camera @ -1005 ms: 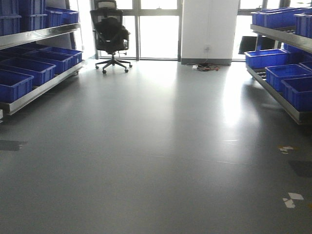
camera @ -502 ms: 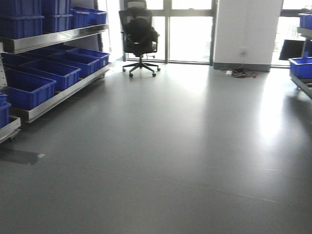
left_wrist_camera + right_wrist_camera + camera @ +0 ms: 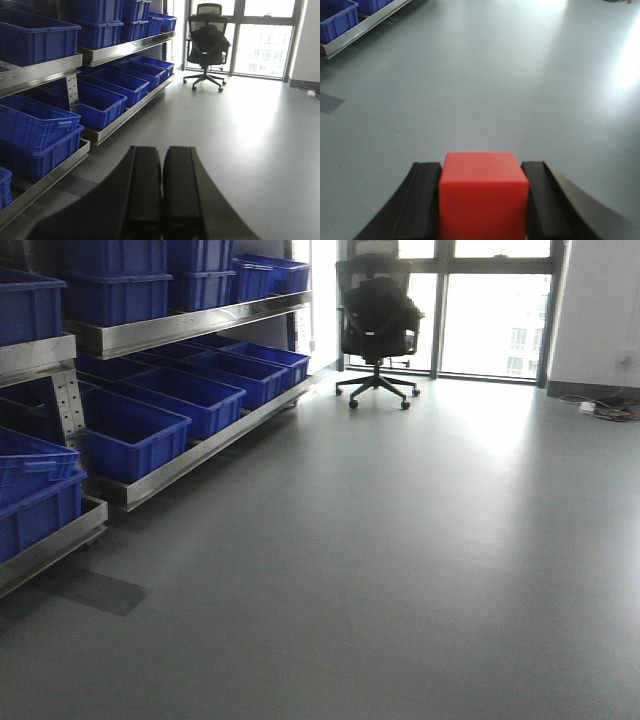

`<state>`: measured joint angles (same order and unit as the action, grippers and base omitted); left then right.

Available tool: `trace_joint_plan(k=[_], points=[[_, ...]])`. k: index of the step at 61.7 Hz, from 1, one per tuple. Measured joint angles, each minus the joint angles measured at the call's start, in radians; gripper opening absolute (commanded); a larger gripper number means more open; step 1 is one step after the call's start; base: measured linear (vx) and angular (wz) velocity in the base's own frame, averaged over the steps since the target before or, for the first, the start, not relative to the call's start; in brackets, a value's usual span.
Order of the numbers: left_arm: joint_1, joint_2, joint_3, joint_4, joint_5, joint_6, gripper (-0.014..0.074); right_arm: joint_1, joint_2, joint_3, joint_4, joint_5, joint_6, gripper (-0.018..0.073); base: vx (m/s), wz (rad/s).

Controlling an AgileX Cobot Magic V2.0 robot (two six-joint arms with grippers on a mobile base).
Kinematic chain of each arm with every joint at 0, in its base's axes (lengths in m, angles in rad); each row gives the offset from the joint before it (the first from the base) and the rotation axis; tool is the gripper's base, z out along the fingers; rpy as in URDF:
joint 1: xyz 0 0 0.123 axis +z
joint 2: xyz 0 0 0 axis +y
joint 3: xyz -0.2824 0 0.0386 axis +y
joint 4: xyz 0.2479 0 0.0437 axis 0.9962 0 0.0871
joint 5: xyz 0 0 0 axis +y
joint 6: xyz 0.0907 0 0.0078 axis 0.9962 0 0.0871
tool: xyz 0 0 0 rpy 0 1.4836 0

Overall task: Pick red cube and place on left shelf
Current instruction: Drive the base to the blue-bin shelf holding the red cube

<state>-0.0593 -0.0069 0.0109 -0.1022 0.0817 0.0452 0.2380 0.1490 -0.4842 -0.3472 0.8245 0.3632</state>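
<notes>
As seen from the right wrist: right gripper [image 3: 482,205], black fingers [image 3: 422,200] clamped against either side of the red cube [image 3: 482,192]. Red cube square between them, top face level, filling the whole gap. Ahead of and below that gripper, bare grey floor [image 3: 520,75]. Far ahead to its left, the low steel edge of the left shelf [image 3: 360,29], carrying blue bins [image 3: 337,17]. As seen from the left wrist: left gripper [image 3: 161,190], fingers nearly closed, a narrow gap along their length, nothing between them. Ahead and to the left of that gripper, the same steel shelf in two visible tiers, running away toward the windows [image 3: 260,45]. Bins in a row on the lower tier, more stacked on the upper tier. Nearest bins just left of the left gripper, on a separate low rack section. Straight ahead, well apart from both grippers, black office chair [image 3: 207,42] on castors before the windows. Far ahead to the right, cables [image 3: 612,408] on the floor beside a white wall [image 3: 600,310]. Red cube well apart from the left shelf, carried in the right gripper above open floor.
</notes>
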Motion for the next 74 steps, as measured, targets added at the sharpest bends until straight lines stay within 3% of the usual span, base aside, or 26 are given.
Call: trace_joint_plan(k=[26, 74], points=[[0.000, 0.000, 0.000, 0.000, 0.000, 0.000, 0.0102, 0.000, 0.000, 0.000, 0.000, 0.002, 0.000, 0.0183, 0.62, 0.40], [0.000, 0.000, 0.000, 0.000, 0.000, 0.000, 0.0102, 0.000, 0.000, 0.000, 0.000, 0.002, 0.000, 0.0183, 0.53, 0.63]])
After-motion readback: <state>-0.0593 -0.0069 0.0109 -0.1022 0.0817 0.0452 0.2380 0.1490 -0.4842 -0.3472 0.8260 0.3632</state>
